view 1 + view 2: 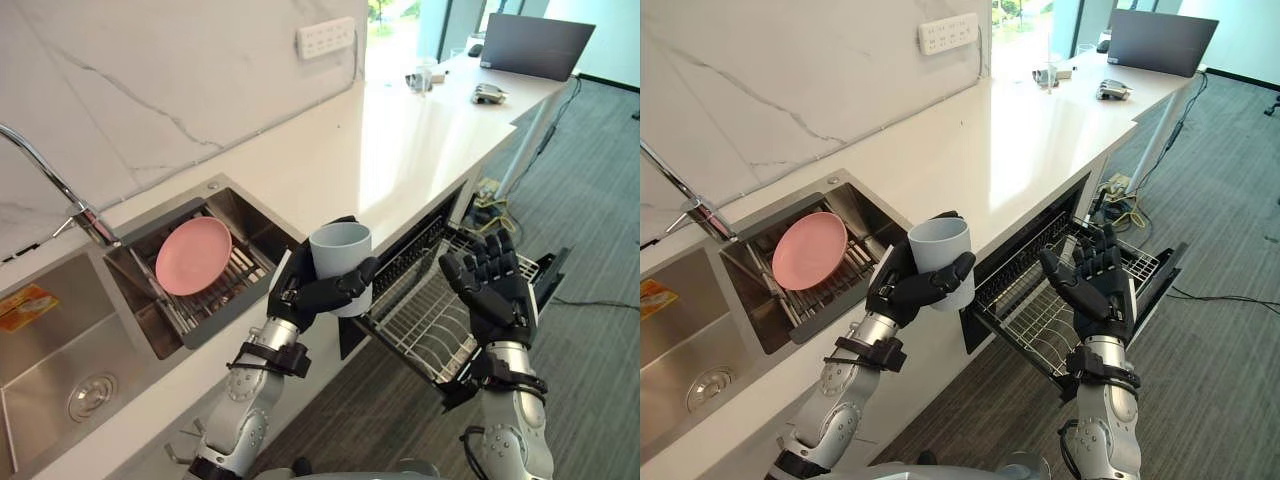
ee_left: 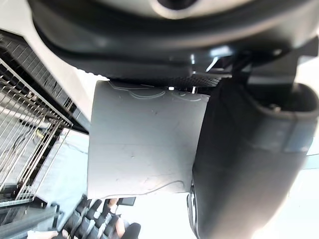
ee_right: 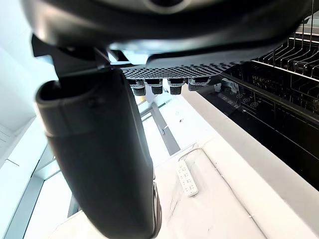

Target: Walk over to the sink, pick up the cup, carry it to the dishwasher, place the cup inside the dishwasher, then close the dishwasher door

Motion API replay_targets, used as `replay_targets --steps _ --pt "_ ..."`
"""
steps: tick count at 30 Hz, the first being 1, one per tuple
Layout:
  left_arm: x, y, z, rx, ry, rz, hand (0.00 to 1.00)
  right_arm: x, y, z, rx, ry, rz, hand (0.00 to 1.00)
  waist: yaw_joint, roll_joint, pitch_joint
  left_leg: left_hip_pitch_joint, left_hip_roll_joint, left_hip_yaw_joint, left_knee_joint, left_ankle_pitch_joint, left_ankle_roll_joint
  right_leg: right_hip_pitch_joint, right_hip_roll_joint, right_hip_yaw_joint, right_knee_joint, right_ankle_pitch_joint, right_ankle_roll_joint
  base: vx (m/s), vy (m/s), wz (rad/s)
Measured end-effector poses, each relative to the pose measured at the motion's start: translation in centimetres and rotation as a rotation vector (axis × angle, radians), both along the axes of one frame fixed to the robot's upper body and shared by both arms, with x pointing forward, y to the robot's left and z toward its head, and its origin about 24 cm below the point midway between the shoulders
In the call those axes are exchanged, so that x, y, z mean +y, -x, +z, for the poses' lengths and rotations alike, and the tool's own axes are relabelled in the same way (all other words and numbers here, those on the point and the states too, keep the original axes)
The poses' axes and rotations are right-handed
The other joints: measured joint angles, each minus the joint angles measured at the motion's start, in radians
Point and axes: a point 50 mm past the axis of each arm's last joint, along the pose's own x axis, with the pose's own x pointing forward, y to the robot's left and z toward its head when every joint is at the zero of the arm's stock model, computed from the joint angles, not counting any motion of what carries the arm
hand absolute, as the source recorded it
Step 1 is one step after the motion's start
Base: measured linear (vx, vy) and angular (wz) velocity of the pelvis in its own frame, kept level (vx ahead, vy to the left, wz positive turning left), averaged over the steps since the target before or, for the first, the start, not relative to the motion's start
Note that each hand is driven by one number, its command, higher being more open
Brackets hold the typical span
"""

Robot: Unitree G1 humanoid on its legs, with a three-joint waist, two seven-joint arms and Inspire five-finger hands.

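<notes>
A pale grey-blue cup [image 1: 342, 262] is held upright in my left hand [image 1: 312, 293], fingers and thumb curled round it, just in front of the white counter's edge. The cup [image 2: 144, 144] fills the left wrist view against the palm. To its right the dishwasher [image 1: 430, 255] stands open under the counter, its wire rack [image 1: 432, 322] pulled out over the lowered door [image 1: 548, 272]. My right hand [image 1: 492, 285] hovers above the rack, fingers straight and spread, holding nothing.
A pink plate [image 1: 193, 255] leans in a drying rack inside the sink [image 1: 60, 330], with the tap [image 1: 60, 195] behind it. The white counter [image 1: 400, 150] runs to the far right, bearing a laptop [image 1: 535, 45] and small items. Carpeted floor lies to the right.
</notes>
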Motion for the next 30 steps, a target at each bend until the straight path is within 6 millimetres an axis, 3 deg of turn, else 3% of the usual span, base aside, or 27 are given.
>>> replay_targets --steps 4,7,11,16,23,30 --pt "1.8 -1.2 1.3 -0.055 -0.032 0.156 0.00 0.4 -1.0 0.6 -0.071 -0.124 0.161 1.00 0.002 0.000 0.002 0.008 0.017 0.073 -0.028 0.005 0.008 0.001 0.025 -0.003 -0.109 0.079 -0.016 -0.06 0.059 -0.54" --pt "3.0 -1.7 2.3 -0.124 -0.066 0.256 0.00 1.3 -1.2 0.6 -0.098 -0.189 0.303 1.00 0.020 -0.002 0.004 0.007 0.046 0.096 -0.040 0.001 -0.001 0.028 0.053 -0.084 -0.198 0.134 -0.044 -0.07 -0.018 -0.34" --pt "4.3 -2.2 3.5 -0.216 -0.150 0.374 0.00 4.6 -2.7 2.2 -0.174 -0.197 0.619 1.00 0.044 -0.025 0.019 0.008 0.064 0.114 -0.066 0.023 -0.025 0.063 0.085 -0.136 -0.308 0.148 -0.045 -0.05 -0.091 -0.14" --pt "2.7 -2.0 2.8 -0.278 -0.310 0.329 0.00 4.2 -3.2 3.3 -0.175 -0.164 0.750 1.00 0.050 -0.025 0.019 0.047 0.087 0.077 -0.158 0.088 -0.046 0.096 0.121 -0.188 -0.313 0.138 -0.053 0.00 -0.081 0.25" --pt "2.0 -2.0 1.2 -0.276 -0.470 0.289 0.00 4.4 -4.0 4.0 -0.173 -0.157 0.798 1.00 0.049 -0.025 0.019 0.055 0.071 0.067 -0.159 0.088 -0.041 0.115 0.108 -0.208 -0.312 0.136 -0.051 -0.03 0.008 0.07" --pt "1.0 -1.5 0.6 -0.310 -0.565 0.227 0.00 5.8 -5.1 4.4 -0.100 -0.153 0.804 1.00 0.050 -0.024 0.018 0.047 0.062 0.043 -0.160 0.098 -0.032 0.125 0.102 -0.232 -0.312 0.136 -0.051 -0.02 0.008 0.12"
